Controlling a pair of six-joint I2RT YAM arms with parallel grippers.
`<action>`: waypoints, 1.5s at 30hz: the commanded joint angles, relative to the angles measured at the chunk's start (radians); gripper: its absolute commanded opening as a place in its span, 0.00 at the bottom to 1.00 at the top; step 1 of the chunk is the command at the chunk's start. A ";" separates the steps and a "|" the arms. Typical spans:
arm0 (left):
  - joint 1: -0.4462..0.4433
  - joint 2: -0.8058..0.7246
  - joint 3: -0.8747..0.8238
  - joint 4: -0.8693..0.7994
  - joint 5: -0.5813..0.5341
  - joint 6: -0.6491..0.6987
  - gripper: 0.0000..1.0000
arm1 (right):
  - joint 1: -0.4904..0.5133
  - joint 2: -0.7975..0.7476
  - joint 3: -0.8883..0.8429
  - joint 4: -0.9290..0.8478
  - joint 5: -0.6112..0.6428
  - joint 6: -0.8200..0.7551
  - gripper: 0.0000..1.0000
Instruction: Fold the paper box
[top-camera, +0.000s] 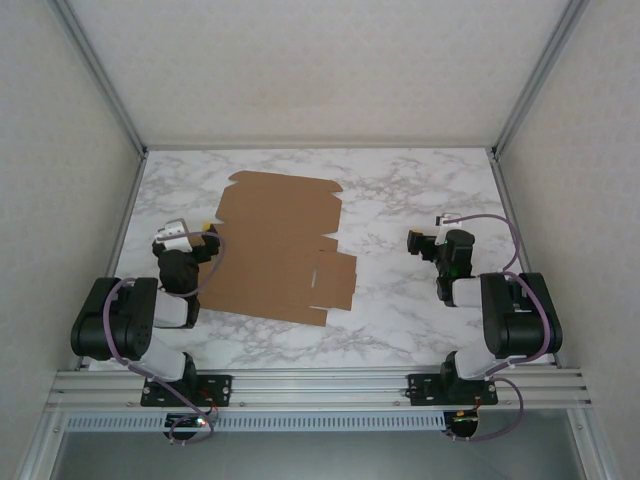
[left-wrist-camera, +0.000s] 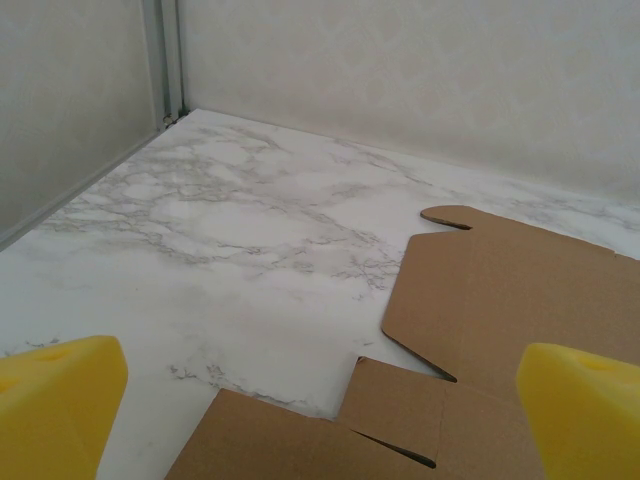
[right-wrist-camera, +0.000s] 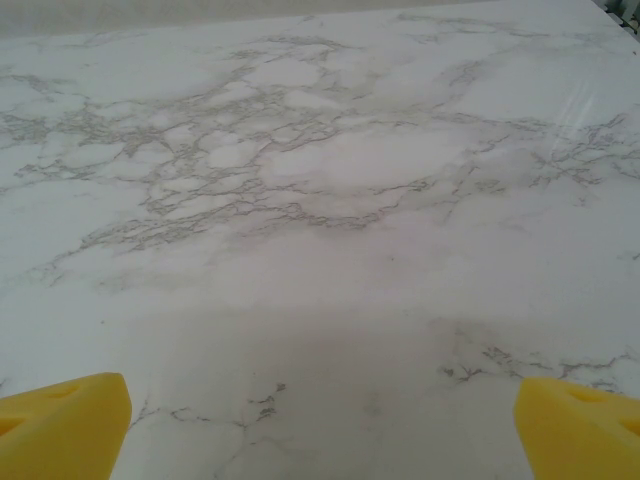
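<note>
The paper box (top-camera: 278, 245) lies flat and unfolded on the marble table, a brown die-cut sheet with flaps and tabs, left of centre. My left gripper (top-camera: 208, 235) hangs open at the sheet's left edge, its yellow fingertips (left-wrist-camera: 55, 400) spread wide above the notched flaps of the paper box (left-wrist-camera: 500, 300). Over bare marble to the right of the sheet my right gripper (top-camera: 418, 240) stands open, its yellow fingertips (right-wrist-camera: 60, 420) far apart with nothing between them.
White walls with metal corner posts (top-camera: 100, 75) close in the table (top-camera: 420, 190) on three sides. An aluminium rail (top-camera: 320, 385) carrying both arm bases runs along the near edge. Bare marble lies between the sheet and the right gripper.
</note>
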 joint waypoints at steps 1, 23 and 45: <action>-0.001 0.002 0.013 0.014 0.000 0.005 1.00 | -0.006 0.005 0.015 -0.001 -0.005 -0.018 0.99; 0.012 -0.002 0.017 0.003 0.025 -0.002 0.99 | -0.003 0.004 0.015 0.000 0.000 -0.020 0.99; -0.364 -0.654 0.294 -0.652 -0.038 0.002 0.99 | 0.469 -0.362 0.533 -0.819 -0.089 -0.100 0.99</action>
